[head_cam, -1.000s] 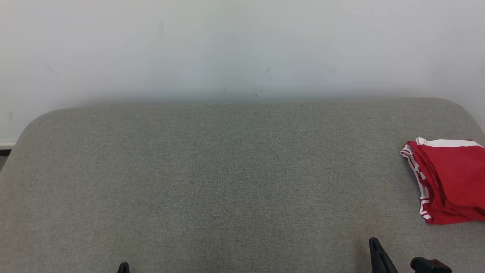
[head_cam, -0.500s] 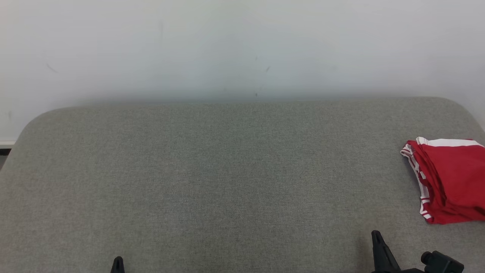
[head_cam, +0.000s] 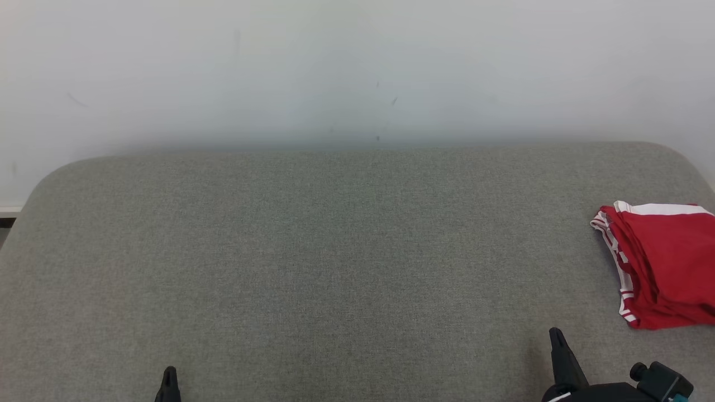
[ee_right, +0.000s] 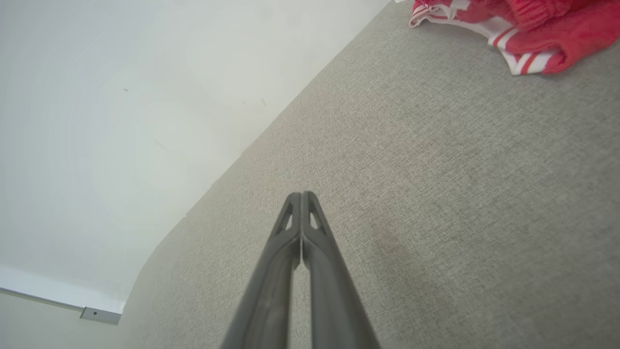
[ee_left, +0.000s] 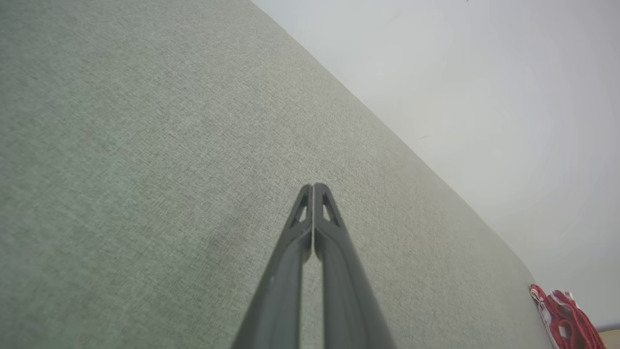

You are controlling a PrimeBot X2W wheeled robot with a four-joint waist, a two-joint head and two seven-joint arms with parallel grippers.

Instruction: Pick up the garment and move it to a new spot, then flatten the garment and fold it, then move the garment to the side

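Both grippers have crept farther up from the bottom edge of your head view over the last second, while the garment has not shifted. Your left gripper pokes in as a dark tip at the lower left. Your right gripper stands taller at the lower right, with part of its dark body showing beside it.

You can see along the left gripper in the left wrist view that its two long fingers are pressed together at the tips, with nothing between them. The right gripper looks the same in the right wrist view, jaws closed and empty. Both hang over bare grey cloth.

Your garment, red with white striped trim, lies folded in a compact stack at the far right of the grey fabric surface, partly cut off by the head view's right edge. It sits up and to the right of the right gripper and well apart from the left one. It appears as a small red heap in the left wrist view's lower right corner and as a striped edge in the right wrist view's upper right. A pale wall runs behind the surface, with a white skirting strip at its foot.
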